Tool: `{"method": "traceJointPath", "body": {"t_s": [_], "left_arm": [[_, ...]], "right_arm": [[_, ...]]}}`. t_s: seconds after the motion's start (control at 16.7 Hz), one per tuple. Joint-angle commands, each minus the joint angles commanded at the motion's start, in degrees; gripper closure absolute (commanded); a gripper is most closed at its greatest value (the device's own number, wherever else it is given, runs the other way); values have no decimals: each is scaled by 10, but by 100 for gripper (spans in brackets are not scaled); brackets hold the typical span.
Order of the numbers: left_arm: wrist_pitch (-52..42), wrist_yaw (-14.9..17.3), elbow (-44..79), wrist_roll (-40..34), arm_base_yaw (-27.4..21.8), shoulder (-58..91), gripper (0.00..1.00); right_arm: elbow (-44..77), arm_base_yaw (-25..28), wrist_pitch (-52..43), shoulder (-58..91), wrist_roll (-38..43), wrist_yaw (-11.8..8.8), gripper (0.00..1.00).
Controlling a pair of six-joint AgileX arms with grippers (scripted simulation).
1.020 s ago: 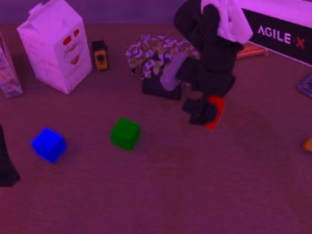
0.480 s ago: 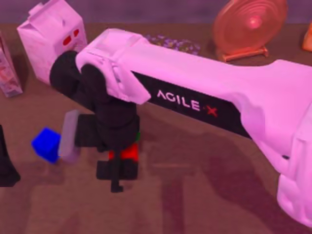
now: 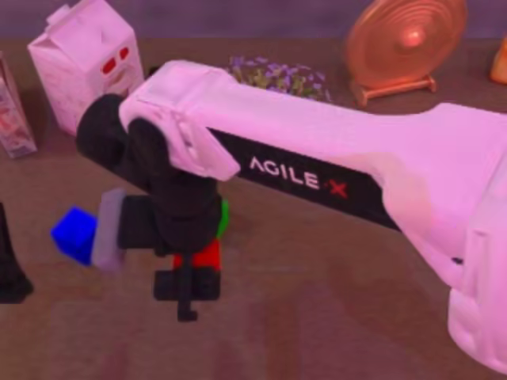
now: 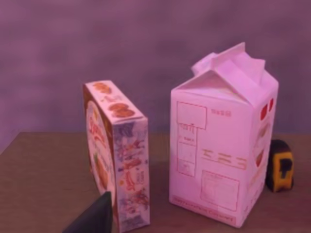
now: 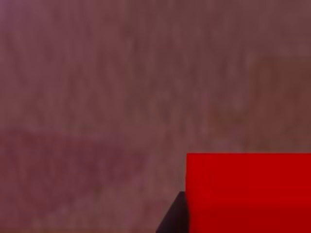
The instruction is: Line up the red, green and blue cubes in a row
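Observation:
My right arm reaches across the table to its left half, and the right gripper is shut on the red cube. In the right wrist view the red cube fills the corner beside one dark finger, above bare table. Only a sliver of the green cube shows, just behind the red one under the wrist. The blue cube sits to their left, beside the wrist's grey block. My left gripper rests at the table's left edge; one dark fingertip shows in its wrist view.
A milk carton and a printed box stand at the back left, with a small yellow-and-black object beside the carton. A purple flower bunch and an orange disc on a stand are at the back.
The right arm has swung from the middle right to the left with the red cube in its grip, covering the green cube. In the last half second it only shifted slightly.

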Motion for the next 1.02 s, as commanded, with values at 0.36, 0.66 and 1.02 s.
{"method": "traceJointPath", "body": {"t_s": [0.36, 0.66, 1.02], "left_arm": [[0, 0, 0, 0, 0, 0, 0], [0, 0, 0, 0, 0, 0, 0], [0, 0, 0, 0, 0, 0, 0]], "right_arm": [[-99, 1, 116, 17, 0, 0, 100], [-104, 2, 121, 18, 0, 0, 92], [-104, 2, 121, 18, 0, 0, 47]]}}
